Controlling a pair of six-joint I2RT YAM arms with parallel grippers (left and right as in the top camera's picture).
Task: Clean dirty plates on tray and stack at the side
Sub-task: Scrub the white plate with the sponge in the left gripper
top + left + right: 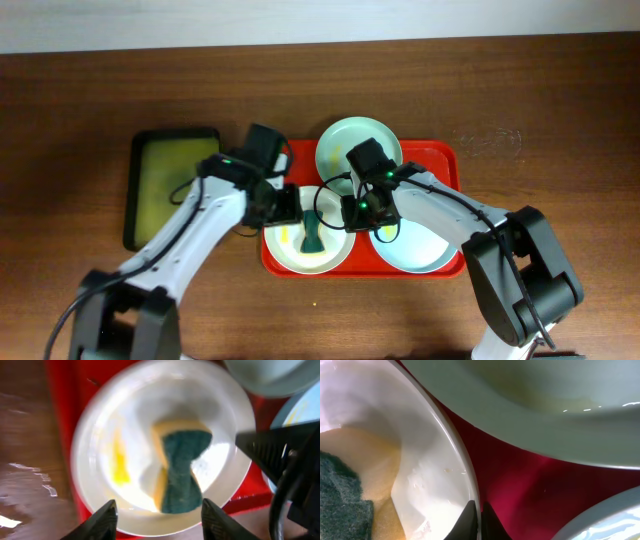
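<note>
- The wooden table (560,100), brown and grained, carries everything.
- The tray (448,160) is glossy red plastic with rounded corners. It lies mid-table with its long axis running left to right.
- A black-rimmed tray (170,185) with a yellow-green inside sits left of it, long axis running far to near.
- Three round shallow plates lie on the red tray: the pale green plate (345,140) at the far edge, the white plate (335,255) near-left with a yellow smear, and the pale blue plate (420,250) near-right.
- The sponge (180,467), yellow foam with a dark green scrub face and a pinched waist, lies in the white plate. Its long axis runs far to near.
- The left gripper (159,519) hangs above the white plate, half open and holding nothing.
- The right gripper (479,520) is pinched on the white plate's rim.
</note>
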